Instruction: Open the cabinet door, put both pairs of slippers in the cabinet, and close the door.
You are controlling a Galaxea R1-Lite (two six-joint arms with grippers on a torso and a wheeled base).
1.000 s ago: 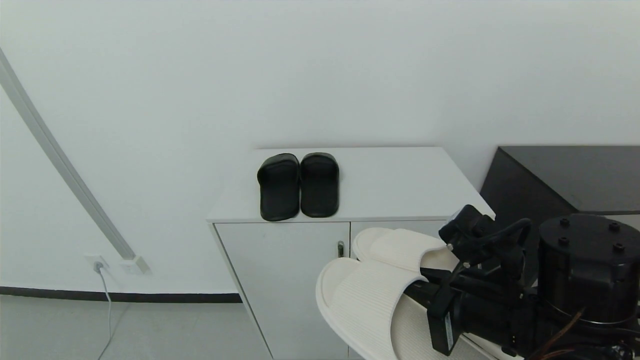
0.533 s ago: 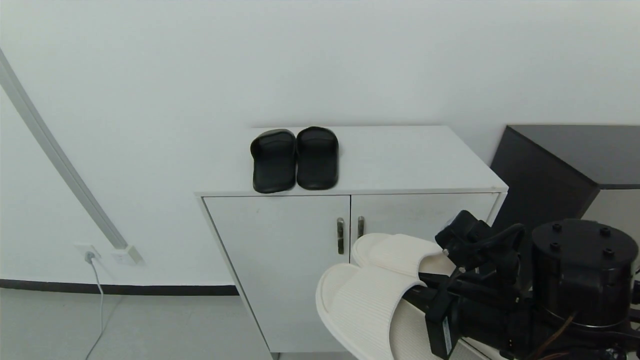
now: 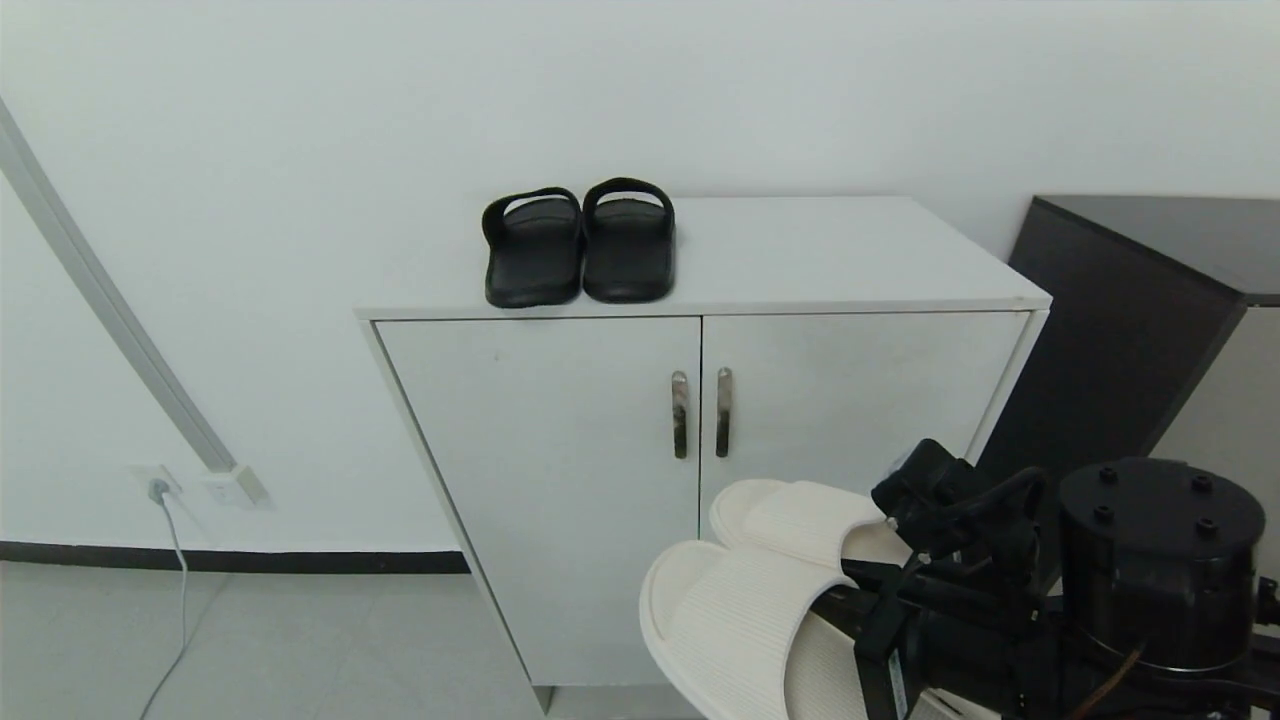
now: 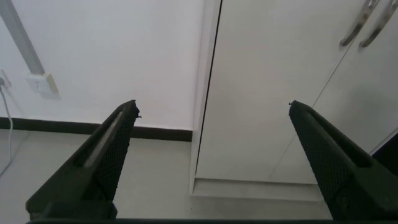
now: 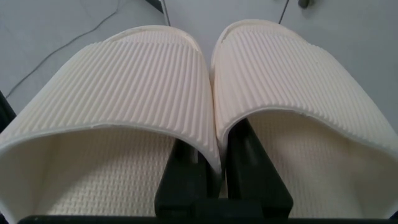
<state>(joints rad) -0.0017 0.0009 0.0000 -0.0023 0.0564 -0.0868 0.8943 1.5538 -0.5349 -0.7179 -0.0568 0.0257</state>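
Slippers [image 5: 124,81], white, clamped in right end effector [image 5: 214,163], left end effector [image 4: 212,107] spread apart

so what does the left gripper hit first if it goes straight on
Probably the cabinet's left door, near its outer edge, far from the handles. The open left gripper is centred almost on that edge, so it might meet the wall beside it instead; depth is unclear.

Bright, even, diffuse light; shadows faint, soft; focus crisp across all three views.
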